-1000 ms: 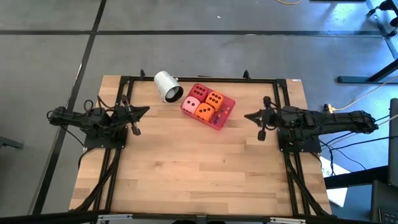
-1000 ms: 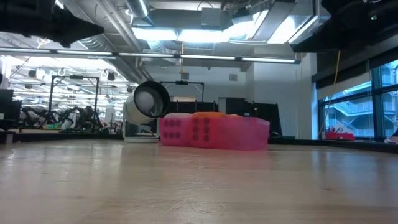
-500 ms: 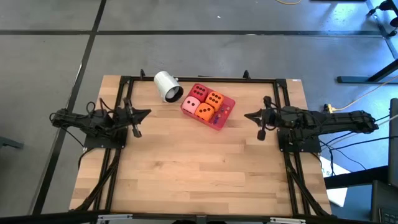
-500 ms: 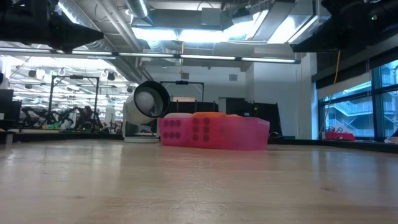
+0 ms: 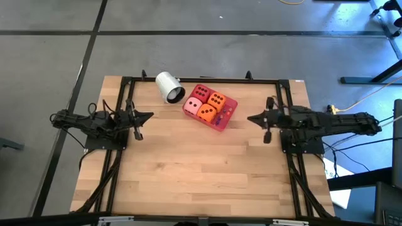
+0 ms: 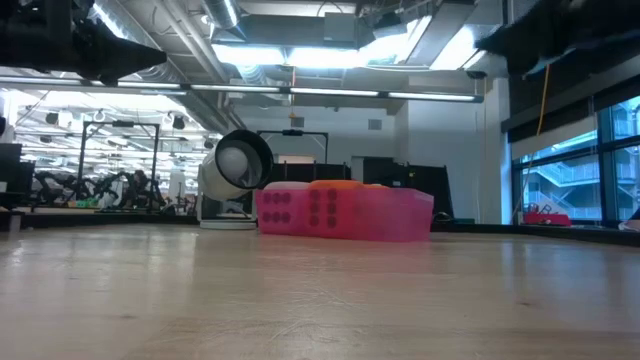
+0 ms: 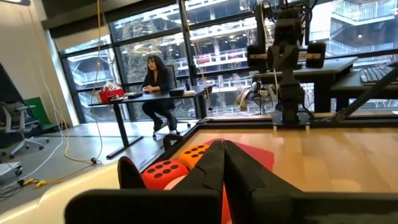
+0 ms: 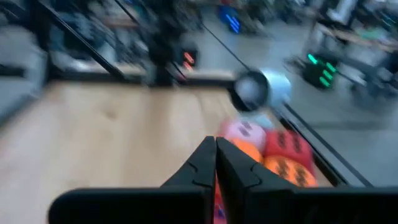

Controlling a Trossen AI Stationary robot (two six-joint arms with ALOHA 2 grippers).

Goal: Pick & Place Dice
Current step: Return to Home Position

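Status: the placing looks finished to me. The near half of the bench (image 5: 201,182) is plain wood, and neither the high nor the low view shows a die loose on it. At mid-depth both arms lie folded over their side mounts. The left claw (image 5: 149,115) is at about 10 o'clock from bench centre and the right claw (image 5: 250,118) at about 2 o'clock, both pointing inward and well apart from the tray. In the left wrist view the fingers (image 7: 208,168) meet at the tips with nothing between them. The right arm's fingers (image 8: 200,165) read the same, so both claws are closed and empty. Farther back, at 12 o'clock, the tray (image 5: 227,113) sits skewed on the bench with all four dice inside, packed two by two. Taken from the cluster's centre, the orange die (image 5: 207,112) is at 6 o'clock, the pink die (image 5: 195,105) at 9, the other orange die (image 5: 217,99) at 3 and the red die (image 5: 201,92) at 12. Beyond that, at 11 o'clock, a white lamp-like cylinder sits tilted on its base just beside the tray; I can't tell if they touch. Past the bench a person (image 7: 155,87) sits at a desk (image 7: 140,99), not involved. My read is that no grasps are left and the arms only need to settle at rest.
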